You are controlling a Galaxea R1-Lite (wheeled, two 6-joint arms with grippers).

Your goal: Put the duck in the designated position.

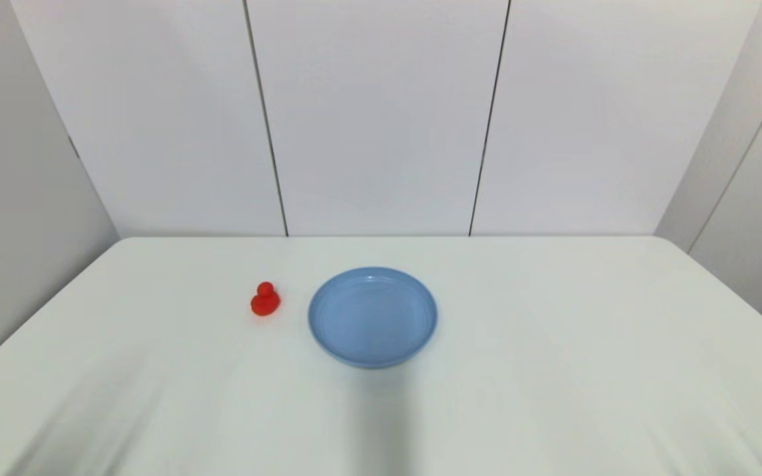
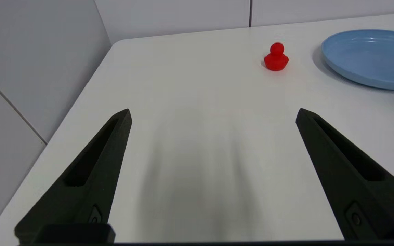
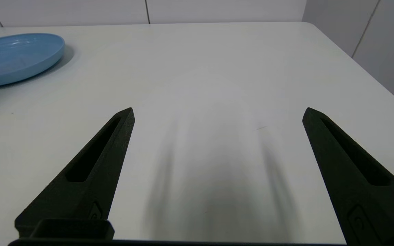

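A small red duck (image 1: pixel 265 299) stands upright on a white table (image 1: pixel 553 370), just to the left of a blue plate (image 1: pixel 372 316), near it but not touching. Neither arm appears in the head view. In the left wrist view, the left gripper (image 2: pixel 213 114) hangs above the table's near left part with its two black fingers spread wide and nothing between them; the duck (image 2: pixel 276 57) sits well ahead of the fingertips, toward the plate (image 2: pixel 371 58). In the right wrist view, the right gripper (image 3: pixel 218 112) hovers over the bare right side of the table, fingers likewise spread wide and holding nothing, with the plate (image 3: pixel 15 58) well off toward the table's middle.

The duck is a solid, smooth, bright red toy, a round head on a rounded body. The plate is round, shallow and glossy, with a raised rim. The fingers are long, matte black wedges tapering to points, each with a slot-like recess.

The tabletop is plain, smooth white with rounded corners. Pale wall panels with thin dark seams enclose it behind and at both sides.
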